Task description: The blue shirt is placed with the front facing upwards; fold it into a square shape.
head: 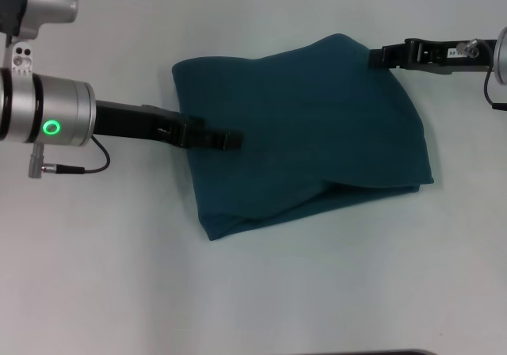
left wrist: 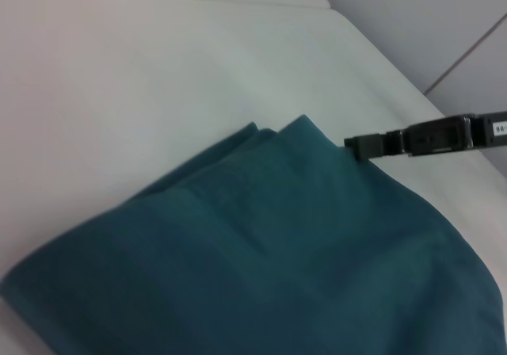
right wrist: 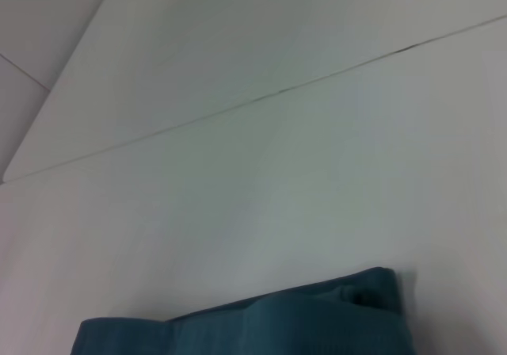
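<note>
Now one folded blue shirt [head: 309, 133]; left gripper [head: 230, 139] fingers together atop, right gripper [head: 379, 55] unclear.

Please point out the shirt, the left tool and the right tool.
shirt [head: 317, 125], head view, middle of the folded cloth.
left tool [head: 226, 139], head view, its tips over the shirt.
right tool [head: 379, 55], head view, tip at the shirt's far corner.

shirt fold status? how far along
Mostly done: the blue shirt lies folded into a compact, roughly square bundle, plain side up, no lettering showing. In hand: left gripper sits over its left part, right gripper at the far right corner. Left: neaten the uneven near edge, then withdraw.
</note>
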Motion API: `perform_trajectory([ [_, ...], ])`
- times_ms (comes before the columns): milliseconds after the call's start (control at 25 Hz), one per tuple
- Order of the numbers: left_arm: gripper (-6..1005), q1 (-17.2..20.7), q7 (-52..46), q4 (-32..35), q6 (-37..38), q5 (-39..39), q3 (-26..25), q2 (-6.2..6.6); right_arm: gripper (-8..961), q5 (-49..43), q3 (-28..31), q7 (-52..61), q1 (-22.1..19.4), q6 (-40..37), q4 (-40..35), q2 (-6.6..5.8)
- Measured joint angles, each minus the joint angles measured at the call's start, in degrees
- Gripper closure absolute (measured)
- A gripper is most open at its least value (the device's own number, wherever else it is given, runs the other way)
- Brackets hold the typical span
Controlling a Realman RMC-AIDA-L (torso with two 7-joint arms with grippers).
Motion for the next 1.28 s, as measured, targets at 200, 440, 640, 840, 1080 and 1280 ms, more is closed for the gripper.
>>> perform_trajectory([
  [200, 35, -0.40, 1.28, 2.59, 0.39, -0.22, 0.26, -0.14, 666, 0.10, 0.17, -0.41, 0.46, 0.45, 0.14, 0.41],
  [440, 36, -0.89, 2.35, 4.96, 0.42, -0.38, 1.18, -0.16, 680, 0.12, -0.05, -0.56, 1.34, 1.24, -0.12, 0.88],
  [640, 36, -0.62, 3.31, 6.25, 0.28, -0.29, 1.63, -0.06, 768, 0.12, -0.09, -1.23, 2.03, 2.33, 0.12, 1.06],
  [840, 35, -0.35, 3.90, 6.48, 0.34, 0.04, 1.61, -0.01, 904, 0.12, 0.01, -1.41, 2.56, 3.05, 0.15, 1.29],
  [1080, 35, 0.15, 4.33, 6.79, 0.48, 0.14, 1.58, 0.16, 903, 0.33, 0.09, -1.41, 2.67, 3.11, -0.12, 1.44],
  [1280, 36, 0.27, 4.45, 5.49, 1.74, -0.02, 1.12, 0.18, 903, 0.75, 0.02, -1.41, 2.48, 1.54, -1.18, 1.13],
])
